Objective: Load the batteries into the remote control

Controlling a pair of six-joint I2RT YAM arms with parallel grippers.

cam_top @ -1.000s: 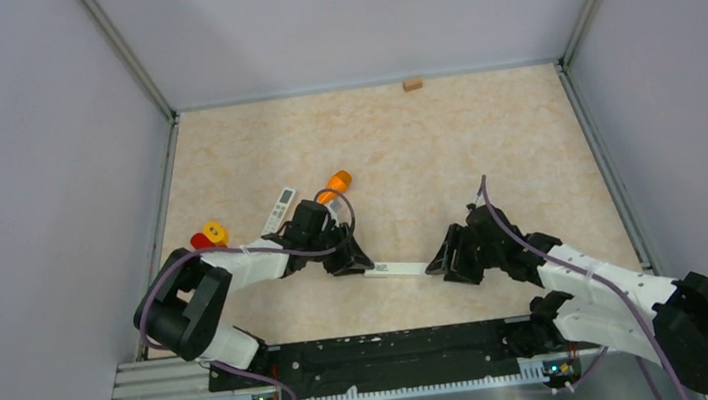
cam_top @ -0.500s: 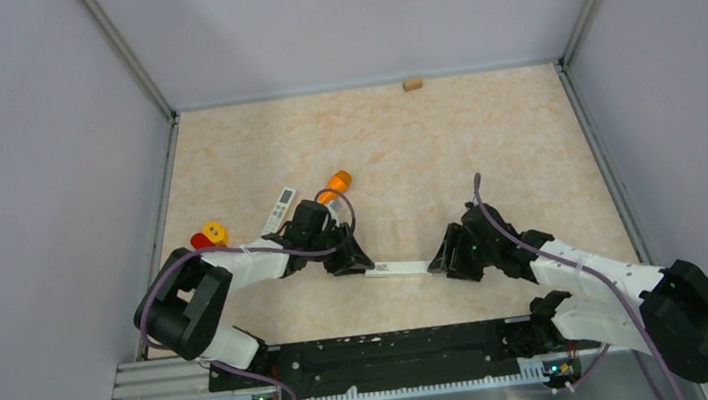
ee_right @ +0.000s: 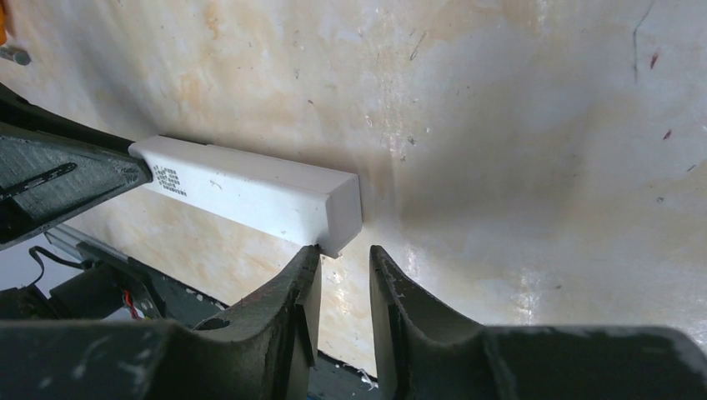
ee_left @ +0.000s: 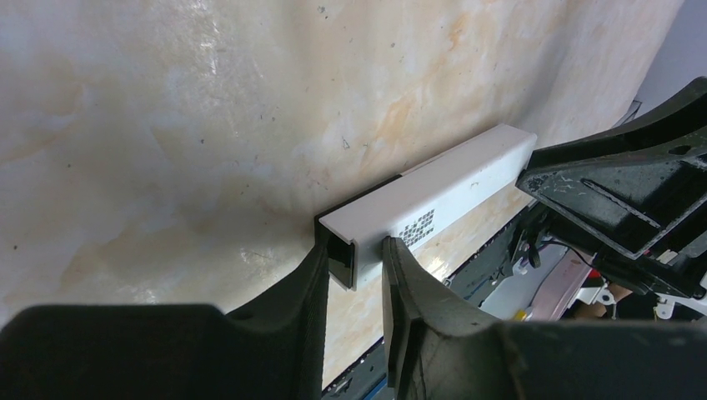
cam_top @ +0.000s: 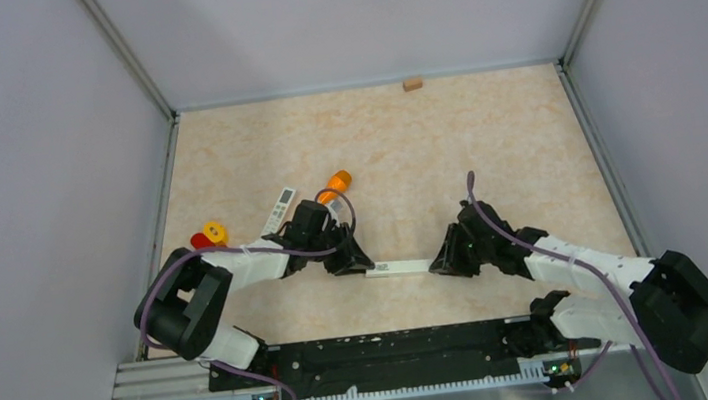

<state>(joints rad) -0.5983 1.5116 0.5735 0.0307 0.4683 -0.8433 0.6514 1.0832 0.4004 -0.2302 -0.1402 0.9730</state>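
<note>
White plastic is what both arms are gathered round: the remote (cam_top: 398,267) lies flat on the marbled table (cam_top: 444,139), lower middle of the overhead view, with its printed label facing up. The left gripper (ee_left: 353,248) is clamped across 1 end of it, 1 finger on each long side, and a dark hollow shows at that end. I judge this grip is there to pin the body so it cannot skid while the other arm works on it.

The right gripper (ee_right: 340,252) sits at the opposite end, its 2 fingers a narrow gap apart with bare table showing between them. The remote's corner touches or nearly touches 1 fingertip; I cannot tell which. That looks like a brace or a push along the length, perhaps to slide a cover, not a hold.

No batteries show plainly. A grey stub (ee_right: 12,55) at the upper left edge of the right wrist view may be 1. An orange torch (cam_top: 338,180) and a buttoned remote (cam_top: 280,206) lie left of centre overhead, apart from the work.
</note>
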